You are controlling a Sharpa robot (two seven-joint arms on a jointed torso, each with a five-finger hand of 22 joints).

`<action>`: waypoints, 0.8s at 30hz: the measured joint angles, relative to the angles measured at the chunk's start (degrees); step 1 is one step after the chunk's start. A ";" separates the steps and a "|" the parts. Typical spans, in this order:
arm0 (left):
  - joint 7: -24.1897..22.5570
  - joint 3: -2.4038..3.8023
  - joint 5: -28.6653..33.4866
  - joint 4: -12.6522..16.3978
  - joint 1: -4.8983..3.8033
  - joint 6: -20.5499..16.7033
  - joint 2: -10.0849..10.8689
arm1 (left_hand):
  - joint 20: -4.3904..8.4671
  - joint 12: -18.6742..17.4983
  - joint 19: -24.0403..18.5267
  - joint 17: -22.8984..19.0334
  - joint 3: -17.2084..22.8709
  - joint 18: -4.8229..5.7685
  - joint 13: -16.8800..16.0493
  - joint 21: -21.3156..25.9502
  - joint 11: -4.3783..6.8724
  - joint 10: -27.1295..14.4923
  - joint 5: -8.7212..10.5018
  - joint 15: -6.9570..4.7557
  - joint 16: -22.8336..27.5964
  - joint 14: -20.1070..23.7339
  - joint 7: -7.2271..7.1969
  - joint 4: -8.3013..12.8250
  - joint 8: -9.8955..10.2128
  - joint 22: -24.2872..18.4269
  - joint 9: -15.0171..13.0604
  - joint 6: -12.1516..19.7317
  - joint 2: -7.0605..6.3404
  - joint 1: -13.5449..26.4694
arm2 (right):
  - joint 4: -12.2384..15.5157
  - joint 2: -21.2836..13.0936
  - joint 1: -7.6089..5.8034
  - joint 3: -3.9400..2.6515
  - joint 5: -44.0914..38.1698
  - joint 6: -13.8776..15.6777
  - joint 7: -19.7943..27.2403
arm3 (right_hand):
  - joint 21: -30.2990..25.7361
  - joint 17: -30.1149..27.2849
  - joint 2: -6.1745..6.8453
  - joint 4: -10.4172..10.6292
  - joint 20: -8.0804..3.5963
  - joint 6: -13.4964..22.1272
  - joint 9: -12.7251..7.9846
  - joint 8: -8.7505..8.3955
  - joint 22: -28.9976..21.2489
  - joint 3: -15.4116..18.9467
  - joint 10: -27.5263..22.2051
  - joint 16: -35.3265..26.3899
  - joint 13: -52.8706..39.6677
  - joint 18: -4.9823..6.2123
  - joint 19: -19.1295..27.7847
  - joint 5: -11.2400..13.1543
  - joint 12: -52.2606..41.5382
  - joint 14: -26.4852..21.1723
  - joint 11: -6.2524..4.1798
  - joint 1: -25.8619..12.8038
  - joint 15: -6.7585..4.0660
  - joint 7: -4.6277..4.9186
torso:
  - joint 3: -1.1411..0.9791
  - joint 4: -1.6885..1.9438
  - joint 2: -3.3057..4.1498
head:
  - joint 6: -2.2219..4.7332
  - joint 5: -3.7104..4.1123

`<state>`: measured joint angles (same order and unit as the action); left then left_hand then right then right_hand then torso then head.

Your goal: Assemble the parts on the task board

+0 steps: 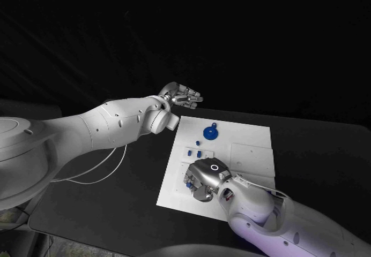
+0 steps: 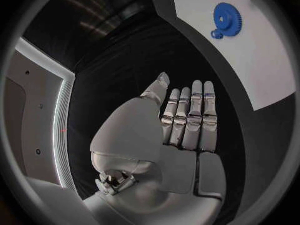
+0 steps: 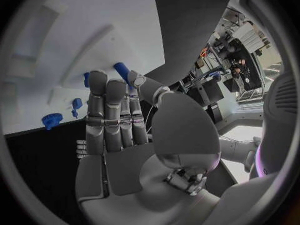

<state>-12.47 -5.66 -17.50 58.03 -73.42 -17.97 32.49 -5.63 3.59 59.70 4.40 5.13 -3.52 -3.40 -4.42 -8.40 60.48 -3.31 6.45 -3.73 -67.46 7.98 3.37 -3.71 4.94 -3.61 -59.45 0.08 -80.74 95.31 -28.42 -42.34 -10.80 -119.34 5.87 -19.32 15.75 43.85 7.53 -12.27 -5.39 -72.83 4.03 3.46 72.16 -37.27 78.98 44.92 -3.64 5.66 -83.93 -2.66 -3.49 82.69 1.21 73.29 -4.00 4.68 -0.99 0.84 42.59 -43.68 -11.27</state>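
Note:
The white task board (image 1: 247, 134) lies in the middle of the black table. A blue gear (image 1: 211, 132) stands near its far edge, with small blue parts (image 1: 199, 142) (image 1: 188, 153) (image 1: 202, 155) in a row nearer me. My right hand (image 1: 205, 179) hovers low over the board's near left part, fingers straight and close together. In the right wrist view a blue part (image 3: 120, 69) is gripped between the thumb and fingertips of the right hand (image 3: 115, 115). My left hand (image 1: 179, 96) hangs open beyond the board's far left corner, fingers straight (image 2: 187, 120).
A raised white rectangle (image 1: 251, 158) takes up the board's right half. The left wrist view has the blue gear (image 2: 228, 19) on the board (image 2: 269, 70). White cables (image 1: 101, 166) lie on the table left of the board. More blue parts (image 3: 76, 103) and the gear (image 3: 52, 120) sit beyond my right fingers.

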 measured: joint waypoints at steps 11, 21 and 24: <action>0.13 0.00 0.00 0.00 0.00 0.03 0.08 | 0.00 0.00 0.00 0.00 0.00 0.00 0.00 0.00 0.00 0.00 0.00 0.00 0.00 0.00 0.00 0.00 0.00 0.01 0.00 0.00 0.00 0.00 | -0.41 -0.26 0.17 0.36 0.42 0.48 -0.18 | -0.92 -0.99 2.60 1.54 1.52 4.82 -0.16 0.50 -0.61 0.18 -7.83 0.23 0.27 1.82 -0.11 -0.67 -0.24 -0.52 2.17 -1.04 1.37 1.19 | -0.12 -0.02 0.07 | 0.10 0.16; 0.23 -0.01 0.00 0.00 0.00 0.07 0.14 | 0.00 0.00 0.00 0.00 0.00 0.00 0.00 0.00 0.00 0.00 0.00 0.00 0.00 0.00 0.00 0.00 0.00 0.01 0.00 0.00 0.00 0.00 | -0.51 -0.66 0.21 0.37 0.87 1.51 -0.46 | -1.18 -1.90 3.49 2.64 1.52 5.10 -0.16 0.52 -1.04 0.18 -8.04 0.80 0.26 1.84 -0.11 -0.67 -0.24 -0.52 2.37 -0.60 1.37 1.06 | -0.10 -0.01 0.07 | 0.11 0.37; 0.26 -0.01 0.00 0.00 0.00 0.09 0.18 | 0.00 0.00 0.00 0.00 -0.05 0.00 0.00 0.00 0.00 0.00 0.00 0.00 0.00 0.00 0.00 -0.05 0.00 0.00 0.00 0.00 0.00 0.00 | -0.52 -0.84 0.22 0.37 0.94 1.86 -0.54 | -1.18 -2.02 3.72 2.64 1.52 5.10 -0.17 0.52 -1.09 0.18 -8.78 0.80 0.25 1.83 -0.11 -0.67 -0.24 -0.73 2.49 -0.83 1.57 1.06 | -0.09 0.01 0.07 | 0.10 0.41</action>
<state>-12.21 -5.66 -17.50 58.03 -73.42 -17.88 32.67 -5.63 3.59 59.70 4.40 5.08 -3.52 -3.40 -4.42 -8.39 60.48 -3.31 6.45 -3.73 -67.47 7.98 3.31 -3.71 4.94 -3.61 -59.45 0.08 -80.74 94.78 -29.26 -42.13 -10.43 -118.41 7.72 -19.86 14.57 41.83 11.25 -9.64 -3.87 -67.73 3.87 3.98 71.07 -37.09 70.20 45.71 -3.38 7.50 -84.03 -3.33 -3.72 81.97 3.69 72.46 -2.43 5.74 -1.08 0.85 42.67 -43.57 -10.85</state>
